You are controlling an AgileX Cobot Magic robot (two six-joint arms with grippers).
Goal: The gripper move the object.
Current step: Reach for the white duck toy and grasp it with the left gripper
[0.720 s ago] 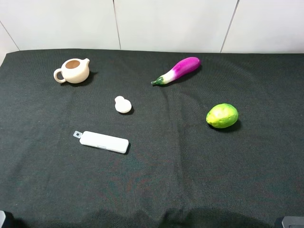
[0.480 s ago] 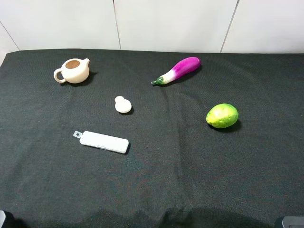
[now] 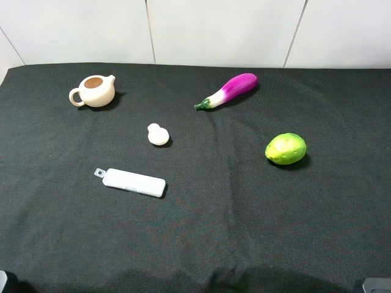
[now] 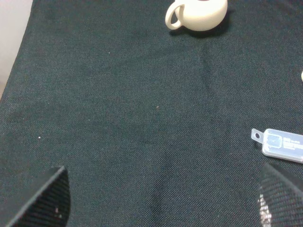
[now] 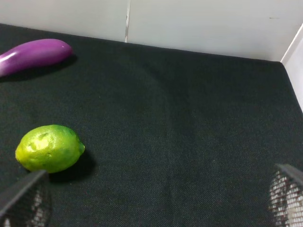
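The object, a small cream-white lump with a big lobe and a small knob (image 3: 158,135), lies on the black cloth left of centre in the high view, free of both grippers. My left gripper (image 4: 163,196) is open and empty, hovering over bare cloth near the table's front left; its dark fingers (image 4: 47,198) show at the frame's lower corners. My right gripper (image 5: 155,194) is open and empty near the front right, with the lime just ahead of one finger (image 5: 23,196). Both arms barely show in the high view.
A cream teapot (image 3: 94,91) stands at the back left, also in the left wrist view (image 4: 198,13). A flat white case (image 3: 133,182) lies in front of the lump. A purple eggplant (image 3: 229,90) and a green lime (image 3: 285,148) lie to the right. White walls border the cloth.
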